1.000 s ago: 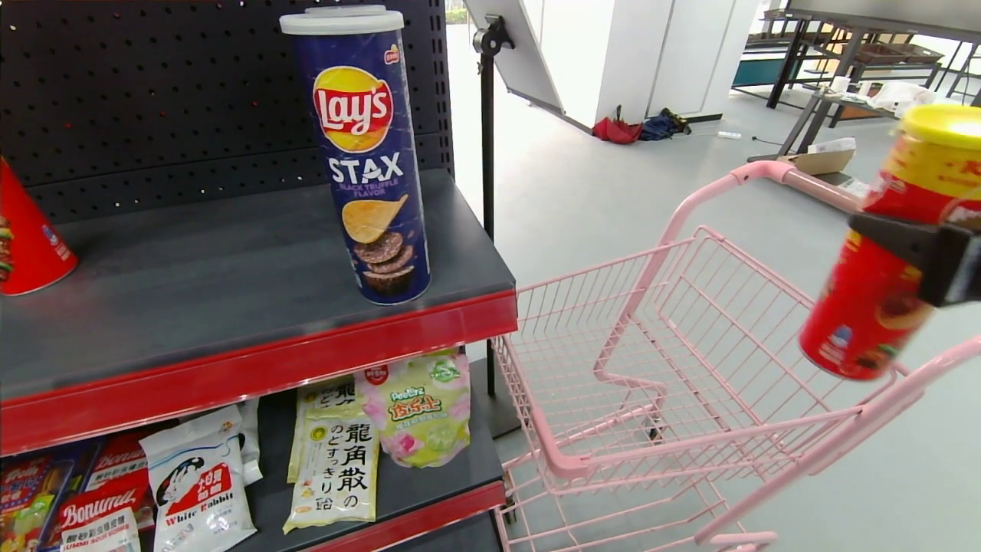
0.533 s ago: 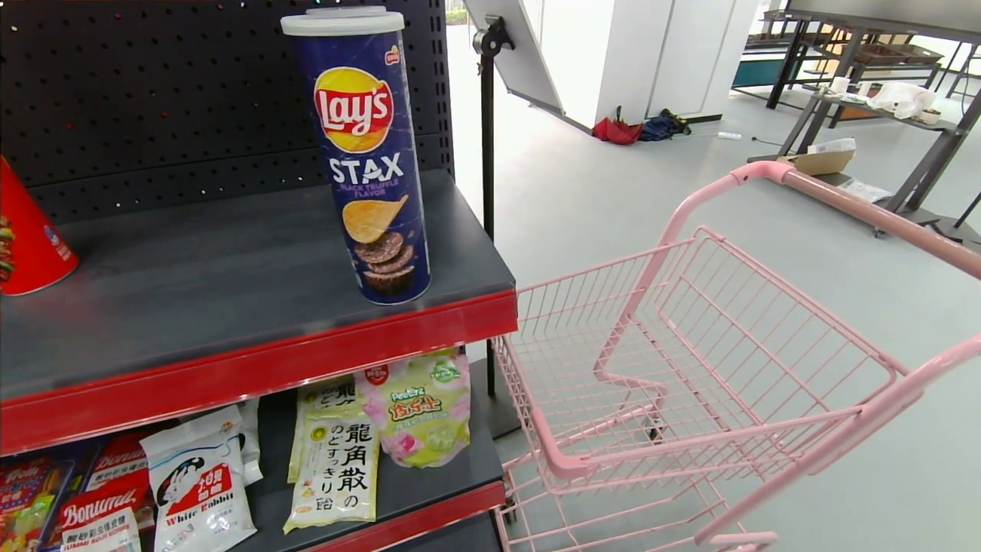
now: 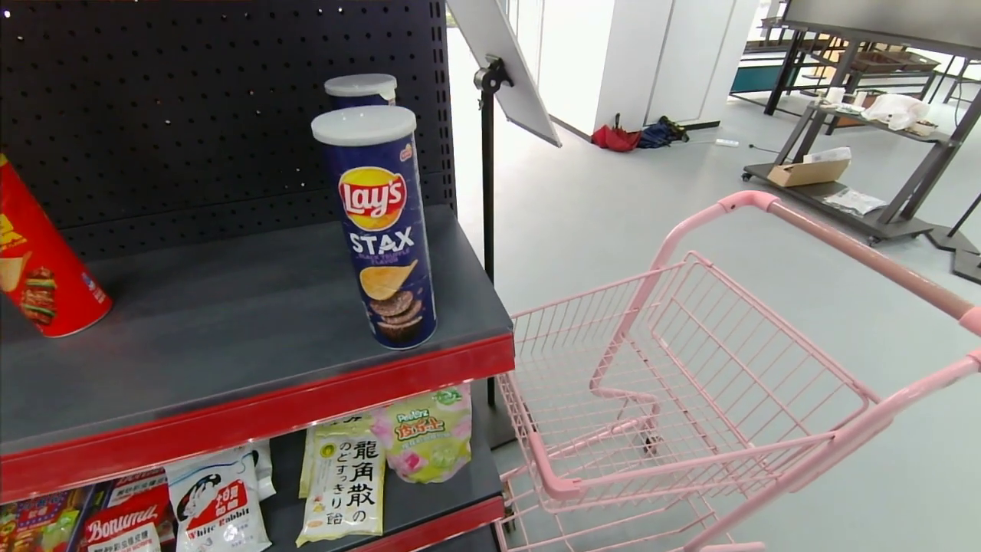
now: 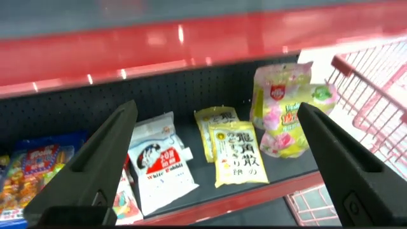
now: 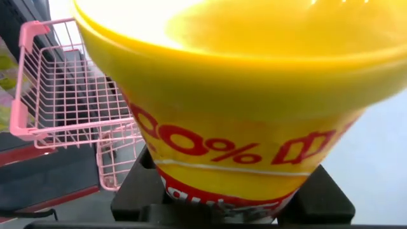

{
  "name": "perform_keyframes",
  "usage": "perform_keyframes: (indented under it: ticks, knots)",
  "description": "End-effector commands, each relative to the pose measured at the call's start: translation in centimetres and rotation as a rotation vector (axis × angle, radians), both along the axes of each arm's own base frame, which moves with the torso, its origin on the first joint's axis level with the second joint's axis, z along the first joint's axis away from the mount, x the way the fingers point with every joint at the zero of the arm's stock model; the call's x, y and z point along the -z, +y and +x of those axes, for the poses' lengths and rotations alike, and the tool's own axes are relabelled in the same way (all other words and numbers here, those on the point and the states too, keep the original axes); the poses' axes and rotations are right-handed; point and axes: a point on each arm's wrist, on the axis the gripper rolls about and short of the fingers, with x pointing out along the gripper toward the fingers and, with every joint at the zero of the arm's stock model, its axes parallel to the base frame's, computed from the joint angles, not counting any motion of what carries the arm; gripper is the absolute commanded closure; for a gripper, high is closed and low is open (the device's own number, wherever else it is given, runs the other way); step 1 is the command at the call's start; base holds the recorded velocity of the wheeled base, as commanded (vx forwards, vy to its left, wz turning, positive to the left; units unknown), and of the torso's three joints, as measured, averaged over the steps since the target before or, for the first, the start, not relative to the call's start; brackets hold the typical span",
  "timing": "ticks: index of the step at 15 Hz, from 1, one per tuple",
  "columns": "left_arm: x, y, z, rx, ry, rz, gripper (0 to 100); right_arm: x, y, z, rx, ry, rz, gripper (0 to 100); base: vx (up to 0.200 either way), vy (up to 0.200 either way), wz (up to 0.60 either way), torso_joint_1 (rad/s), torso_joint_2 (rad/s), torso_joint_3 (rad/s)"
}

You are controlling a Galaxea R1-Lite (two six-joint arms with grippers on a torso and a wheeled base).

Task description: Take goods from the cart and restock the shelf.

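A red chip can with a yellow lid (image 5: 235, 95) is close to the right wrist camera, and my right gripper (image 5: 232, 202) is shut on its body. The pink wire cart (image 3: 690, 383) stands to the right of the shelf with nothing in its basket; it also appears behind the can as the cart (image 5: 63, 95). On the grey top shelf (image 3: 230, 307) a blue chip can (image 3: 381, 230) stands upright near the front edge, with a second blue can (image 3: 360, 88) behind it. My left gripper (image 4: 216, 172) is open in front of the lower shelf.
A red chip can (image 3: 42, 261) stands at the shelf's left end. Snack bags (image 3: 345, 483) lie on the lower shelf, shown also as bags (image 4: 238, 152). A stand with a white board (image 3: 490, 115) rises beside the shelf. Open grey floor lies beyond the cart.
The right gripper with the red can has left the head view past its right edge. The head camera has shifted, so the shelf sits lower and a second blue can shows.
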Motion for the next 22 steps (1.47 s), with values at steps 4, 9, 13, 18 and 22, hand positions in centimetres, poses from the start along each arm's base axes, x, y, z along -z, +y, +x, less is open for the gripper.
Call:
perform_keyframes:
  ticks: [4, 9, 13, 18, 22]
  knots:
    - [0.0, 0.0, 0.0, 0.000, -0.001, 0.001, 0, 0.3, 0.0, 0.1, -0.006, 0.012, -0.001, 100, 0.000, 0.000, 0.00, 0.216, -0.58, -0.364]
    - [0.0, 0.0, 0.0, -0.001, -0.001, 0.001, 0, 0.4, 0.1, 0.4, -0.029, 0.029, 0.004, 100, 0.000, 0.000, 0.00, 0.196, -0.48, -0.289]
    - [0.0, 0.0, 0.0, -0.001, -0.001, 0.001, 0, 0.5, 0.1, 0.6, -0.030, 0.040, 0.002, 100, 0.000, 0.000, 0.00, 0.157, -0.37, -0.221]
    - [0.0, 0.0, 0.0, 0.000, -0.001, -0.001, 0, 1.4, 0.1, 0.5, -0.030, 0.058, -0.025, 100, 0.000, 0.000, 0.12, 0.096, -0.21, -0.120]
    - [0.0, 0.0, 0.0, 0.000, -0.001, 0.001, 0, 1.3, 0.1, 0.4, -0.031, 0.053, -0.023, 100, 0.000, 0.000, 0.60, 0.005, -0.01, -0.004]
